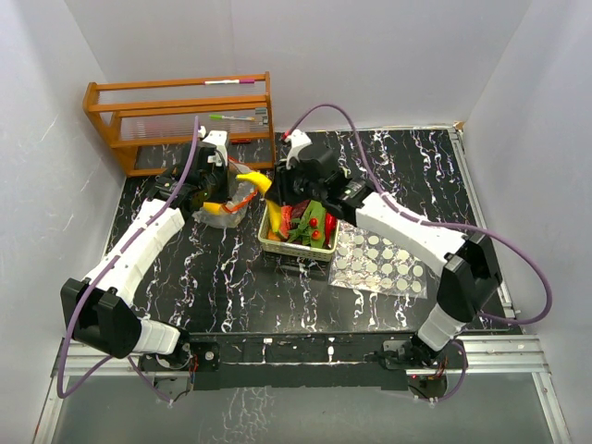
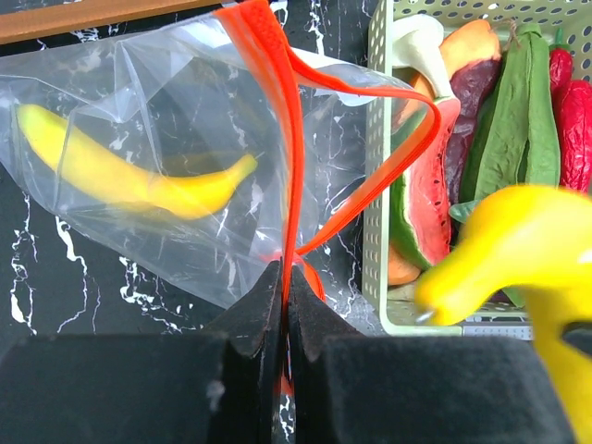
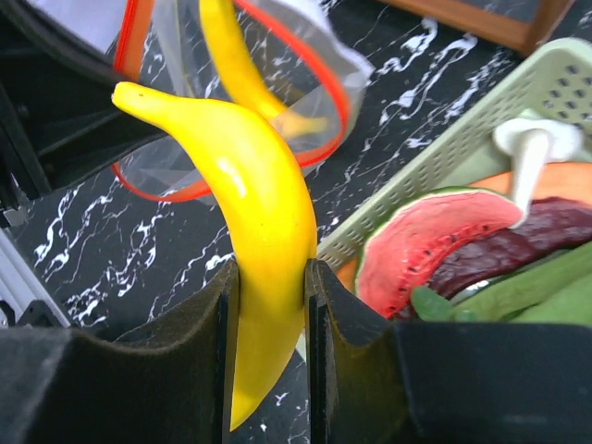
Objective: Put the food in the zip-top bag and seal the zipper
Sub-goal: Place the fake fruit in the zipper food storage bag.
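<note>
1. The bench before me is black with white marble veining.
2. A wooden rack stands at its far left corner, close to the white walls.
3. A pink-and-white pen lies along the rack's top rail, and a green pen lies on a lower rail.
4. A pale green basket with perforated sides sits mid-bench.
5. A clear sheet of pale round dots lies flat just beside the basket, on its right.
6. Aluminium rails run along my near edge and up the right side.
</note>
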{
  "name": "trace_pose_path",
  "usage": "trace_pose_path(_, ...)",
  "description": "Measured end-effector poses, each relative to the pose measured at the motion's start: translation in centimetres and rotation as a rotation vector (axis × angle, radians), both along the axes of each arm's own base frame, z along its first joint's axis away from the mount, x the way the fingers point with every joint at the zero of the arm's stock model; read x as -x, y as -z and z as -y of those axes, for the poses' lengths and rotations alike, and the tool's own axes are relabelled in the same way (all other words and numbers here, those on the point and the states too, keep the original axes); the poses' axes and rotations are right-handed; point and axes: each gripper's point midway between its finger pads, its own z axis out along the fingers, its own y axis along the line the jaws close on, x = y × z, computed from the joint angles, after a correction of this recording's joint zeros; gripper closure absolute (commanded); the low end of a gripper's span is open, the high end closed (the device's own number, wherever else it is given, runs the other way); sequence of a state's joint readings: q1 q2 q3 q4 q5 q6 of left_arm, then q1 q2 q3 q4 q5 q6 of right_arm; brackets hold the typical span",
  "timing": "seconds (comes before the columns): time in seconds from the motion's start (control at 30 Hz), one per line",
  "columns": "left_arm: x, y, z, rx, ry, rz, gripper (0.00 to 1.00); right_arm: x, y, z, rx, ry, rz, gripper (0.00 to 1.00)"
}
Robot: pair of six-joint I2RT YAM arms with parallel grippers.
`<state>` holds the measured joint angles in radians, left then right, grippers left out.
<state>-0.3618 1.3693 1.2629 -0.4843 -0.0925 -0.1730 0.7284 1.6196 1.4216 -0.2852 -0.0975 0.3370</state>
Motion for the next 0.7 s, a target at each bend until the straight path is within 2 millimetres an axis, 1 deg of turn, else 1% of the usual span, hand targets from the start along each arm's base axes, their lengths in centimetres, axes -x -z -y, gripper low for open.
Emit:
trace_pose_path(0.07, 0.0, 0.0, 0.0, 0.002, 0.001, 0.003, 1.00, 0.6, 0.7, -1.3, 0.008, -0.030, -0.011, 0.92)
trace_pose_path(0.13, -0.1, -0.1, 0.1, 0.004, 0.003, 0.005, 1.00, 0.6, 1.8, -1.9, 0.022, -0.040, -0.031, 0.92)
trace_pose_path(0.23, -0.1, -0.1, 0.2, 0.008, 0.005, 0.003, 1.00, -0.3, 3.2, -2.8, 0.040, -0.035, -0.053, 0.92)
trace_pose_path(0.3, 0.0, -0.1, 0.3, 0.012, 0.007, 0.003, 1.00, -1.6, 3.6, -3.7, 0.048, -0.029, -0.061, 0.92)
trace_pose_path(0.43, -0.1, -0.2, 0.5, 0.023, 0.016, 0.007, 1.00, -4.1, 3.2, -6.0, 0.033, -0.021, -0.058, 0.92)
trace_pose_path(0.53, 0.1, 0.1, 0.6, 0.031, 0.022, 0.001, 1.00, -5.8, 1.9, -7.7, -0.005, -0.013, -0.046, 0.92)
trace_pose_path(0.6, 0.1, 0.1, 0.7, 0.034, 0.023, 0.004, 1.00, -6.6, 1.3, -8.6, -0.026, -0.010, -0.051, 0.92)
trace_pose_path(0.7, 0.0, 0.1, 0.7, 0.042, 0.021, 0.007, 1.00, -7.0, 1.6, -9.3, -0.044, -0.001, -0.079, 0.91)
